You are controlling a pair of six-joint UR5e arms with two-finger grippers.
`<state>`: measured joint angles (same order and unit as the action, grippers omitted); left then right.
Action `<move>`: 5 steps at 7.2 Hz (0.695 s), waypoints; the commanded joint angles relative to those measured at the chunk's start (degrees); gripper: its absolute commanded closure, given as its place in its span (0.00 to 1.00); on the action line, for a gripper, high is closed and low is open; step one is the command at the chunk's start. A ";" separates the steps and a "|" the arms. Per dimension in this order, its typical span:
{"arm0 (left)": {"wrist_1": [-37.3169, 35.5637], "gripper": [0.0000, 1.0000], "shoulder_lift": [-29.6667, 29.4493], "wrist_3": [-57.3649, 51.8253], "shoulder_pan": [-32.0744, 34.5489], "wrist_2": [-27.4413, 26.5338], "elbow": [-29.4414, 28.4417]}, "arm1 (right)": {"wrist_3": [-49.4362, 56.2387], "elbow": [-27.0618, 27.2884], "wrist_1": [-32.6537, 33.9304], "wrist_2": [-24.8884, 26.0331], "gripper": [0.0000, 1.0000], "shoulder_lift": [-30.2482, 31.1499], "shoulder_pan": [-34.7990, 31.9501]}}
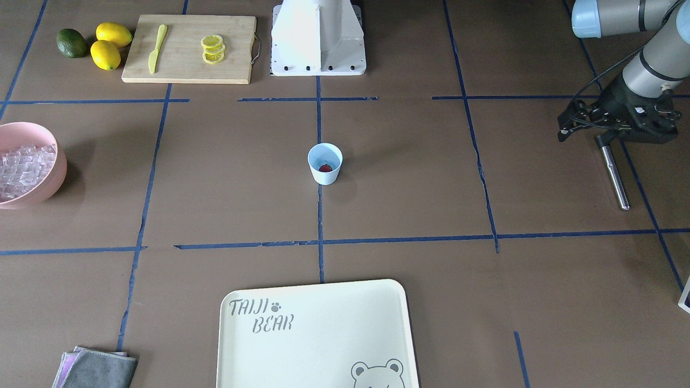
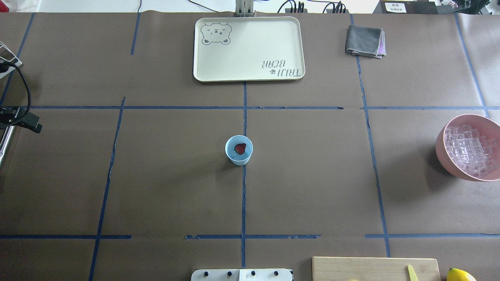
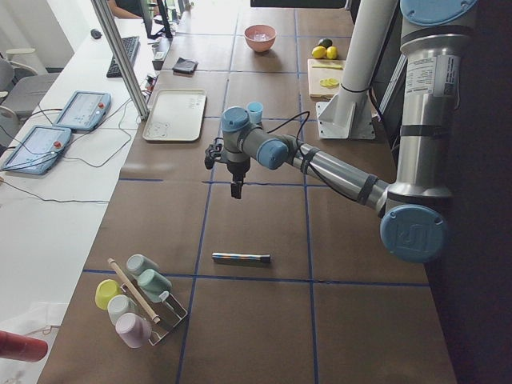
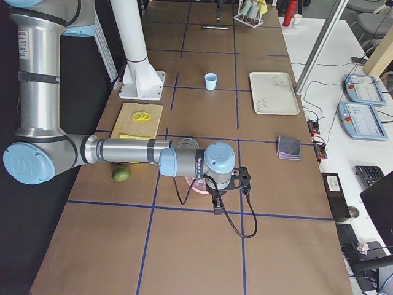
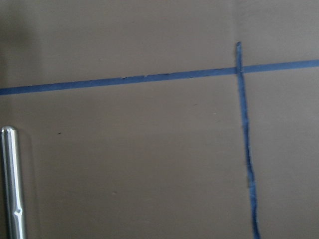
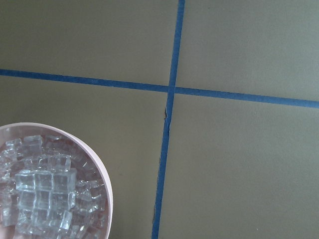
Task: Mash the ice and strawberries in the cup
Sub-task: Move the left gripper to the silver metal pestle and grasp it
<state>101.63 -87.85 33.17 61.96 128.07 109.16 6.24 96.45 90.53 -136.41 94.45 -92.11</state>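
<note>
- At the centre of the brown-papered table, the light-blue cup stood upright on a blue tape line, a single red strawberry inside it.
- The ice lay heaped in a pink bowl on the robot's right, well apart from the cup; whether any cubes were in the cup could not be told.
- The left gripper hung pointing down above the table at the robot's far left, near a steel rod that lay flat on the paper, and apart from it; whether its fingers were parted or closed could not be made out.
- The right gripper hovered above the table near the pink bowl, seen only from the side, and its grip could not be told either.
- On the operators' side sat a cream tray printed with a bear, with a folded grey cloth near it.
- Beside the robot's base, a wooden cutting board carried a yellow knife and stacked lemon slices; two lemons and a dark green fruit lay just beside it.
</note>
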 commanded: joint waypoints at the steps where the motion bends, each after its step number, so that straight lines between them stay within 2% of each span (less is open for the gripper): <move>1: 19.39 0.00 2.68 0.40 1.14 -0.19 -13.73 | 0.00 0.05 0.00 0.00 0.00 -0.06 0.00; 2: 23.83 0.00 2.51 2.23 1.32 -0.28 -17.72 | 0.00 0.14 0.00 0.00 0.00 -0.06 0.00; 5: 27.39 0.00 0.76 2.51 1.58 -0.72 -23.81 | 0.00 0.05 0.00 0.09 0.00 0.03 0.00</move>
<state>127.80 -86.20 35.56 63.38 127.49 87.73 6.24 96.52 90.53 -136.33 94.41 -92.11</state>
